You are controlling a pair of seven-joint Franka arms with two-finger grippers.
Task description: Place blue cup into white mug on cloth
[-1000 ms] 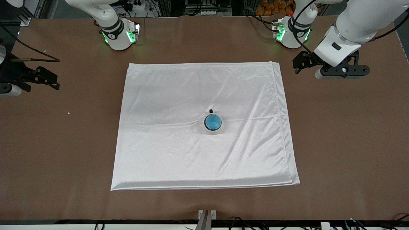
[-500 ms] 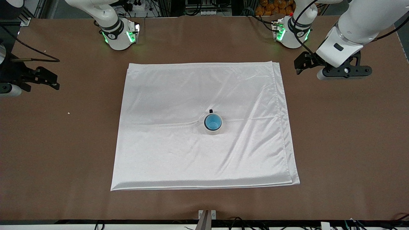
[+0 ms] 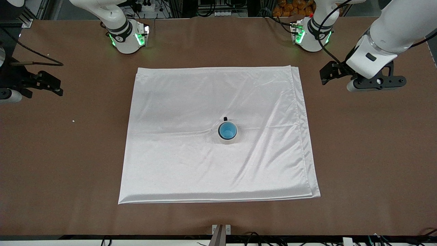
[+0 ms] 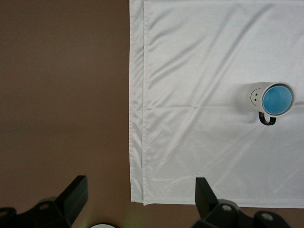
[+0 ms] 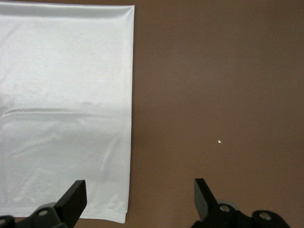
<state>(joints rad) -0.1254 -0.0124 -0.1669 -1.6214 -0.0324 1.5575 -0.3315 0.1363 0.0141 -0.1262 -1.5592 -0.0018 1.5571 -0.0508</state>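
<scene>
The blue cup [image 3: 227,130] sits inside the white mug [image 3: 228,140], which stands upright on the cloth [image 3: 191,164] a little toward the left arm's end of it. The mug's black handle points toward the robots' bases. In the left wrist view the blue cup [image 4: 277,99] fills the mug [image 4: 254,97], whose smiley face shows, on the cloth [image 4: 199,142]. My left gripper [image 3: 370,82] [image 4: 140,186] is open and empty above bare table beside the cloth's corner. My right gripper [image 3: 20,89] [image 5: 140,187] is open and empty, waiting over bare table beside the cloth [image 5: 66,95].
The brown table [image 3: 375,153] lies bare around the cloth. A tiny white crumb [image 3: 73,121] lies on it toward the right arm's end and also shows in the right wrist view [image 5: 219,141]. The arm bases [image 3: 128,37] stand along the table's edge.
My left gripper has moved away from the cloth toward its own end of the table. The cup, mug, cloth and right arm have not moved.
</scene>
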